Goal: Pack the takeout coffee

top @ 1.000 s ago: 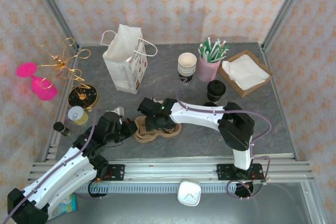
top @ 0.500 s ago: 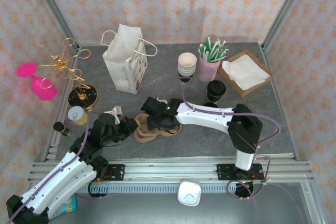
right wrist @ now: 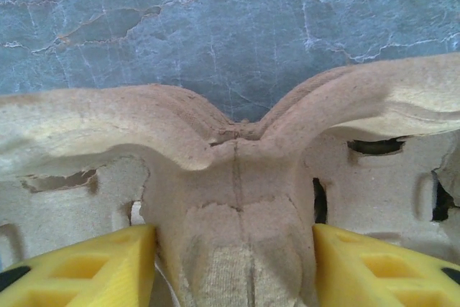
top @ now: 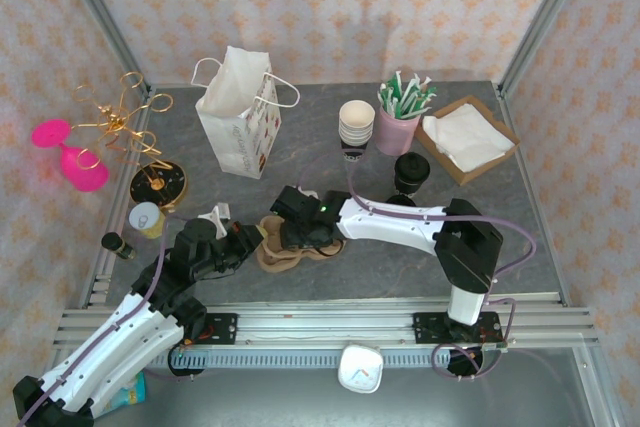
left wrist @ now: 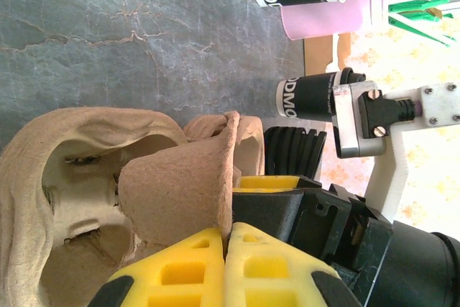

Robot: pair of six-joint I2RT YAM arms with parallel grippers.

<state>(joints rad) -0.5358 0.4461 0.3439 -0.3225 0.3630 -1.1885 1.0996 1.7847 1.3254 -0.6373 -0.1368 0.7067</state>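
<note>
Closest to the bases, the left end effector is pinched fully closed on the thin left wall of the cup carrier. The carrier sits on the bench, front and a bit left of centre. Compared with a second ago that arm has lifted a little and turned a bit. Just past it, the right end effector straddles the carrier's middle ridge with its jaws apart. The pads seem to be touching both sides, tho it's a tight call from this close. Its elbow has swung out to the right since then. The carrier itself has barely budged. Further back, the black lidded coffee cup, the stack of paper cups and the paper bag are right where they were.
</note>
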